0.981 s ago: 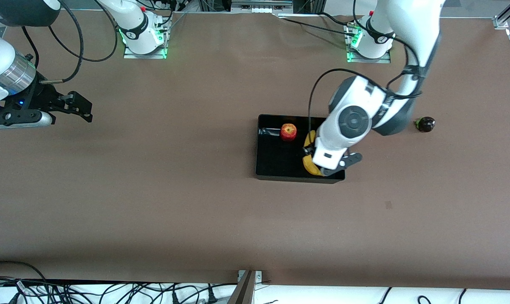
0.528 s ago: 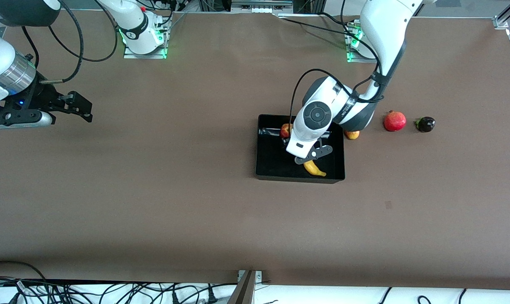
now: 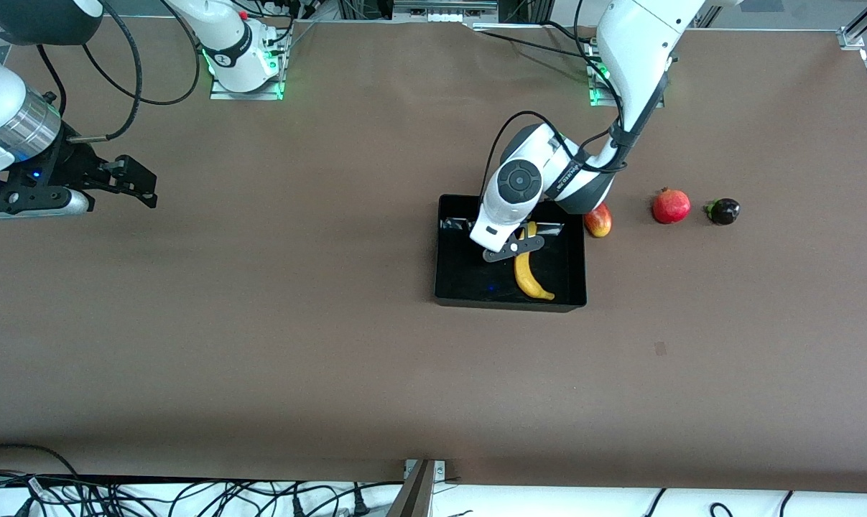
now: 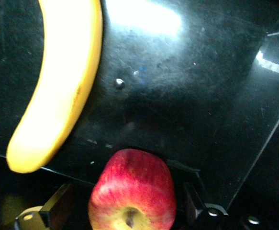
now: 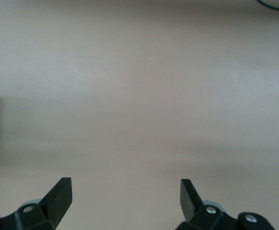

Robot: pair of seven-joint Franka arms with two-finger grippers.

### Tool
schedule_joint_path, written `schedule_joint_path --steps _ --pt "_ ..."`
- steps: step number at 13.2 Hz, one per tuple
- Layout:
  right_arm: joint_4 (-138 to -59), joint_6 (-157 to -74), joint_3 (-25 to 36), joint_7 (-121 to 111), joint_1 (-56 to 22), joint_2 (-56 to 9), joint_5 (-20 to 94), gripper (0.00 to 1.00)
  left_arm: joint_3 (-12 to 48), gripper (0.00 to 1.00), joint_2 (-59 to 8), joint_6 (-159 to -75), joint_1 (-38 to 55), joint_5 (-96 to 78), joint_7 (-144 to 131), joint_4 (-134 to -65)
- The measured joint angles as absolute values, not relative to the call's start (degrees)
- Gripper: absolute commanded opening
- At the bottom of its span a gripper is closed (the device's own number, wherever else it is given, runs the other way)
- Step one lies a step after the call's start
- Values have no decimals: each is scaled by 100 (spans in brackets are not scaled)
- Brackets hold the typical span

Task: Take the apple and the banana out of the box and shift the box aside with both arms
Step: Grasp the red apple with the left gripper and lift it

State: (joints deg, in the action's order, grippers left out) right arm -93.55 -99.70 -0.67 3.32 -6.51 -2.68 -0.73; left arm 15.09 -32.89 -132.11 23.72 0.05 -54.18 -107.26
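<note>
Black glossy plastic tray [image 3: 462, 283]: resting on brown surface [image 3: 332, 359], toward the left arm's end.
Long curved yellow banana [image 3: 525, 273]: lying inside tray, on its floor, beside apple.
Small round red apple with yellow patches [image 4: 132, 190]: in tray, between left claw's spread fingers [image 4: 58, 211], ungripped.
Left claw [image 3: 512, 246]: over tray, fingers apart around apple.
Right claw [image 3: 135, 183]: waiting over bare surface at the right arm's end, fingers apart, holding nothing.
Oblong red-yellow mango [image 3: 598, 220]: just beside tray, outside.
</note>
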Motion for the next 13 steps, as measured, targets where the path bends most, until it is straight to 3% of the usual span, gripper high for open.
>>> schedule_joint_path --steps 5,7,9,10,13 --pt "-9355 -9970 -82 332 -661 -268 -73 100 1575 100 -3289 -13453 2374 5 -5421 -10938" --pt "-9355 -9970 -83 332 -665 -268 -73 100 1574 67 -3297 -13614 2373 5 -5421 -11018" --pt "-9355 -9970 -83 332 -665 -268 -73 100 1568 11 -3316 -13698 2371 5 -5421 -11063" --pt "-9355 -9970 -83 332 -666 -268 -73 100 1568 0 -3315 -13707 2368 5 -5421 -11065" --pt "-9356 -9970 -83 332 -666 -268 -73 100 1569 0 -3314 -13709 2366 5 -5422 -11064"
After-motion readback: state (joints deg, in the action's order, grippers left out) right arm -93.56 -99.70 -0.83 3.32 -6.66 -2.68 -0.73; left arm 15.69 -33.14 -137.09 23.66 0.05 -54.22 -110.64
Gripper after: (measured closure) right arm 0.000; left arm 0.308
